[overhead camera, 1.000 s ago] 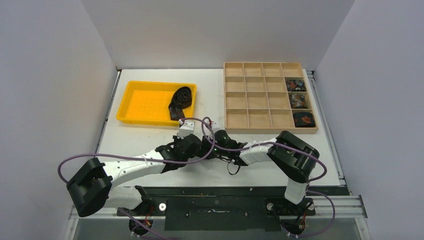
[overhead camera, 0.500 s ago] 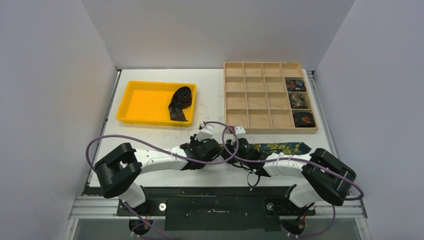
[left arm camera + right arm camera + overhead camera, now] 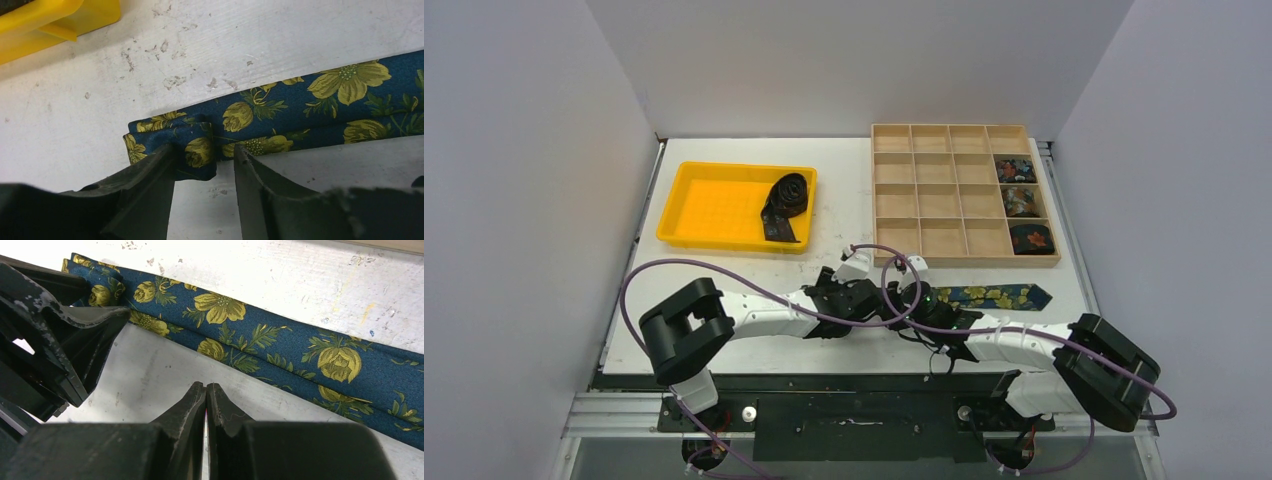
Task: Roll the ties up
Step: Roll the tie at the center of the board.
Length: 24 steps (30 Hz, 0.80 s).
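Observation:
A navy tie with yellow flowers (image 3: 994,296) lies flat on the table, running right from my grippers. In the left wrist view its left end (image 3: 200,150) is folded over once. My left gripper (image 3: 204,156) is open, and the folded end sits between the jaws against the left finger (image 3: 150,185). It is hidden in the top view (image 3: 874,303). My right gripper (image 3: 206,387) is shut and empty, just on the near side of the tie (image 3: 280,340); in the top view it (image 3: 911,306) is close beside the left one.
A yellow tray (image 3: 694,200) at back left holds a loosely coiled black tie (image 3: 786,200). A wooden divided box (image 3: 924,180) at back right has rolled ties in its right column (image 3: 1021,202). Purple cables loop over both arms.
Both arms have moved right along the near part of the table. The navy tie, hidden under them a second ago, now shows stretched out to the right.

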Available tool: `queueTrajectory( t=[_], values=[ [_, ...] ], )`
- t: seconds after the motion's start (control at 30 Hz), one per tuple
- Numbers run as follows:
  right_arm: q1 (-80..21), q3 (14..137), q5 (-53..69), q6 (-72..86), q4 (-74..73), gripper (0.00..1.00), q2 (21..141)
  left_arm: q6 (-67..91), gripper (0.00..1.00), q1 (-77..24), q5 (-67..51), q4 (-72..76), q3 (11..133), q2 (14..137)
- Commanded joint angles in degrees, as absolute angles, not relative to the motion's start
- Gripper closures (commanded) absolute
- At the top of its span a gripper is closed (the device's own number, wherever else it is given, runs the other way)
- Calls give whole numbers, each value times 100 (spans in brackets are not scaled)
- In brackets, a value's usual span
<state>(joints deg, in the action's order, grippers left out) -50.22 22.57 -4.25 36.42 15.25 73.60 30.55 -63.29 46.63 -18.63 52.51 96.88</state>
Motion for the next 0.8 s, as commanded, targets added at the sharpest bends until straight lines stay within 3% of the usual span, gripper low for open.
queueTrajectory(
  t=[0.0, 0.33, 0.47, 0.57, 0.7, 0.77],
  values=[
    [-4971, 2276, -563, 3542, 1603, 95, 7114, 3123, 52, -6336, 4506, -1751, 5460, 9597],
    [-4888, 2424, -479, 3545, 1384, 95, 6793, 3308, 27, -6306, 4202, -1792, 5154, 8662],
    [-4866, 2421, -468, 3542, 1328, 95, 6647, 3400, 24, -6181, 3866, -1549, 4815, 8039],
    [-4844, 2402, -421, 3578, 1347, 95, 6610, 3539, 38, -5695, 2910, -803, 4285, 7429],
    [-4837, 2307, -274, 3683, 1483, 95, 6613, 4009, 80, -4596, 1274, 542, 3388, 6880],
    [-4825, 2241, -207, 3729, 1559, 95, 6602, 4169, 91, -4198, 720, 1007, 3085, 6755]
  ],
)
